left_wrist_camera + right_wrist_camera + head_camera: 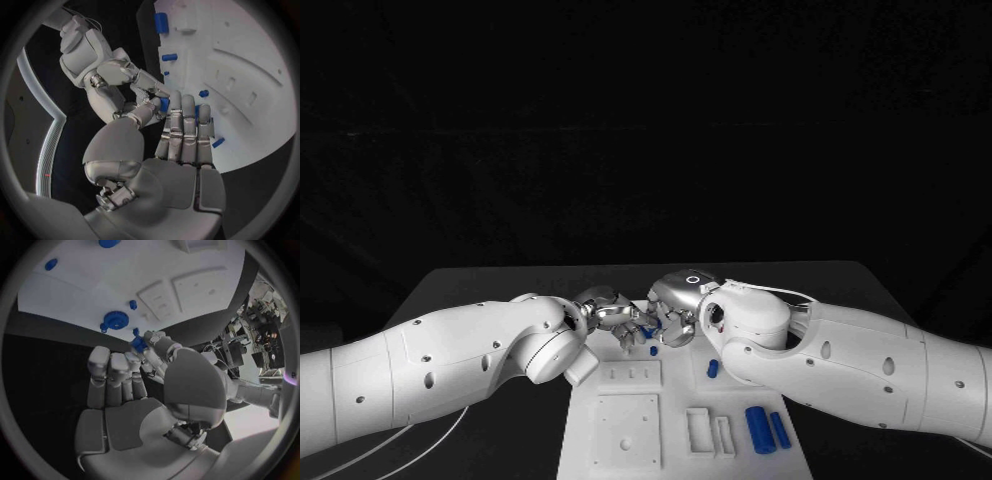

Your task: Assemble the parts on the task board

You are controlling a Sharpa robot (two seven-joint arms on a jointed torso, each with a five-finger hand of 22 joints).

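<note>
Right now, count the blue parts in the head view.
5: two long cylinders side by side at the task board's near right; a small part farther up; another mid-board; one blue part held by the right hand. Others may be hidden.

My head camera looks down at the surface (pixel 473 285) from above; each wrist camera sits close behind my hand, probably sharing the task board (pixel 661 420).

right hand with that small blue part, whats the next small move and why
Probably keep the right hand in place and open it to hand over the small blue part it pinches at its fingertips. The part hangs just off the board's edge, near the blue gear, not yet seated. The left hand has just closed on the same part, so it looks ready to take it over.
</note>
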